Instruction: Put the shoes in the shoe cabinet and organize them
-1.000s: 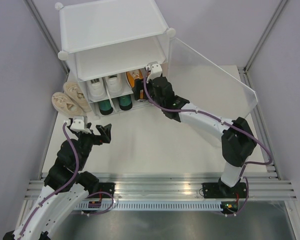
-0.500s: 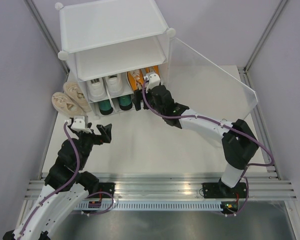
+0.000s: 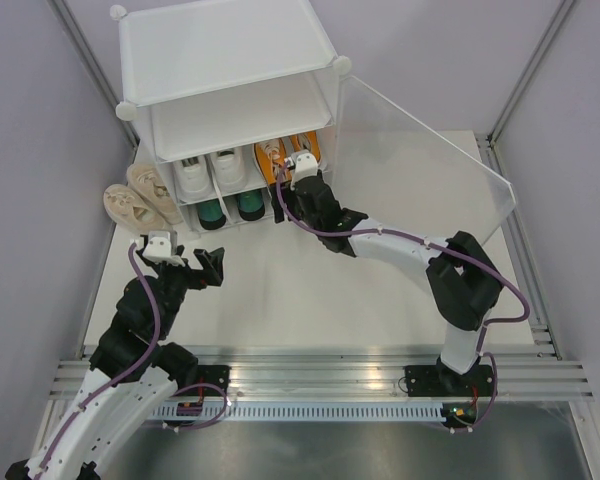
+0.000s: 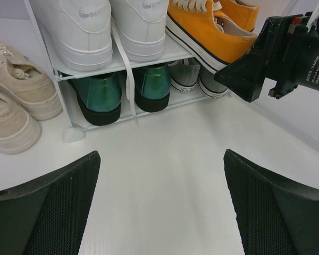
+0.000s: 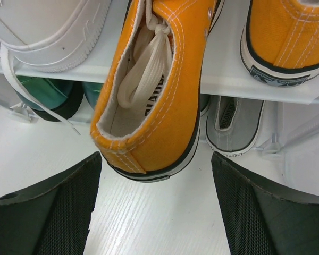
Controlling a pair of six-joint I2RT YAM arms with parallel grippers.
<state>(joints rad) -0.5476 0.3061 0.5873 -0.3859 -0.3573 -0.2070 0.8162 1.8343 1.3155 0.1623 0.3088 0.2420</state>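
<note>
The shoe cabinet (image 3: 230,60) stands at the back left, its clear door (image 3: 430,150) swung open to the right. On its middle shelf sit the white pair (image 3: 208,172) and the orange pair (image 3: 288,155). The green pair (image 3: 225,210) and the grey pair (image 4: 199,79) sit on the bottom tier. The beige pair (image 3: 140,195) lies on the table left of the cabinet. My right gripper (image 5: 155,178) is open and empty just in front of the left orange shoe (image 5: 154,95), whose heel overhangs the shelf edge at a slant. My left gripper (image 4: 160,154) is open and empty over the table, well short of the cabinet.
The open door panel stretches from the cabinet's right front corner toward the right wall. The cabinet's top shelf (image 3: 242,115) shows no shoes. A white lace (image 4: 128,79) hangs from the white pair over the bottom tier. Grey walls close in both sides.
My right gripper has moved down in front of the middle shelf, with the left orange shoe there beside its mate. The left arm has not moved.
</note>
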